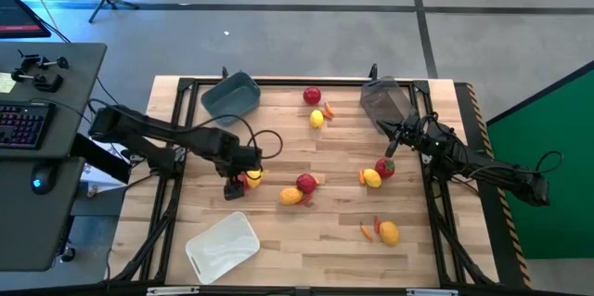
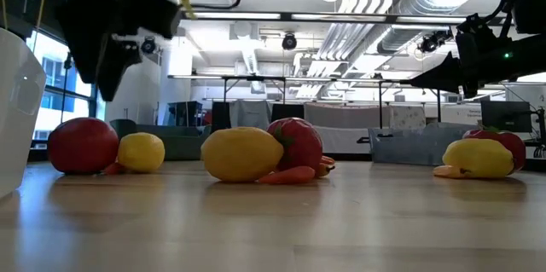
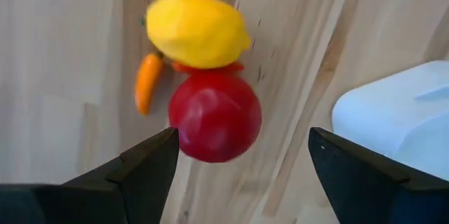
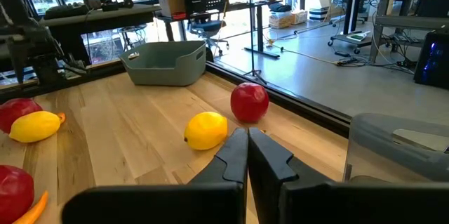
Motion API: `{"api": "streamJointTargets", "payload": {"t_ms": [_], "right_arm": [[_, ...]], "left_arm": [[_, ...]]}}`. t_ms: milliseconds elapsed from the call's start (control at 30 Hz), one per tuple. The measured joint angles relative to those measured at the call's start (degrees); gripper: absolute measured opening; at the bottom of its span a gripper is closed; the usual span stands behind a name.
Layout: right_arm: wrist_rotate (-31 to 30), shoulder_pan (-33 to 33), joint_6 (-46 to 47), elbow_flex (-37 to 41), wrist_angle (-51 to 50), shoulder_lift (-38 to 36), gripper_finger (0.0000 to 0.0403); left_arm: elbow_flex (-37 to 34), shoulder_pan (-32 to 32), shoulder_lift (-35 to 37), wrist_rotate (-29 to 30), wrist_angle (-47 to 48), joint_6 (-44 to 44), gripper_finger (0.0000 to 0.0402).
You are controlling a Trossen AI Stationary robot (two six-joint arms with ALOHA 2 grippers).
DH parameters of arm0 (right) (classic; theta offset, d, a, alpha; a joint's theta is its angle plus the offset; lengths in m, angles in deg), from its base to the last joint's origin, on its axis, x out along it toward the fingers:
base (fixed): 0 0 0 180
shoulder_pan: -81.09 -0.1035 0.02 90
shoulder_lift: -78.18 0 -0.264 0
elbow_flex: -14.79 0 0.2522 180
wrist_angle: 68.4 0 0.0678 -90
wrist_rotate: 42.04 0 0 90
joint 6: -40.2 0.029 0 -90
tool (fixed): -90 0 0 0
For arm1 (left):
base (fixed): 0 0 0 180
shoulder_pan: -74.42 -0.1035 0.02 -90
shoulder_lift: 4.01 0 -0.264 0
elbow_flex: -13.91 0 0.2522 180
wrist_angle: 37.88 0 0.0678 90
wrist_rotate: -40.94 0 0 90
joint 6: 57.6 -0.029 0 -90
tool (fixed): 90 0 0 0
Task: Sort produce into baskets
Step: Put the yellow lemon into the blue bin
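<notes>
**Fruit ahead of a wide-open tool**

Left tool (image 3: 243, 136) hangs wide and empty over the table (image 1: 306, 250). Just ahead of it sits a red fruit (image 3: 214, 115), touching a lemon (image 3: 196, 31) beyond, with a thin orange pepper (image 3: 147, 83) beside them and the white bin (image 3: 400, 119) off to one side.

The fruit looks hard, light and smooth, so it may roll or slip. Pinching across its widest middle seems safest.

Right tool (image 4: 247, 147), pinched narrow on nothing, waits well apart, near the dark bin (image 1: 382, 99).

From above, a yellow-red patch shows at the left tool; it is the lemon and the red fruit.
</notes>
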Motion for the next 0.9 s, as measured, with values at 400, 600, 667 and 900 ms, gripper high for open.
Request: {"api": "streamJointTargets", "payload": {"t_ms": [400, 600, 667, 900], "right_arm": [[-0.01, 0.01, -0.01, -0.01, 0.0, 0.0, 0.0], [0.0, 0.02, 0.0, -0.02, 0.0, -0.02, 0.0], [0.0, 0.0, 0.0, 0.0, -0.02, -0.02, 0.0], [-0.02, 0.0, 0.0, 0.0, -0.01, -0.02, 0.0]], "left_arm": [[3.19, 0.62, 7.34, -6.17, 5.13, 5.76, 0.0295], [7.81, 0.6, 12.74, -3.66, 6.66, 9.61, 0.0263], [7.98, 0.28, 13.7, -1.0, 6.69, 9.66, 0.0249], [7.96, -1.82, 13.03, 0.18, 6.5, 9.21, 0.0198]]}}
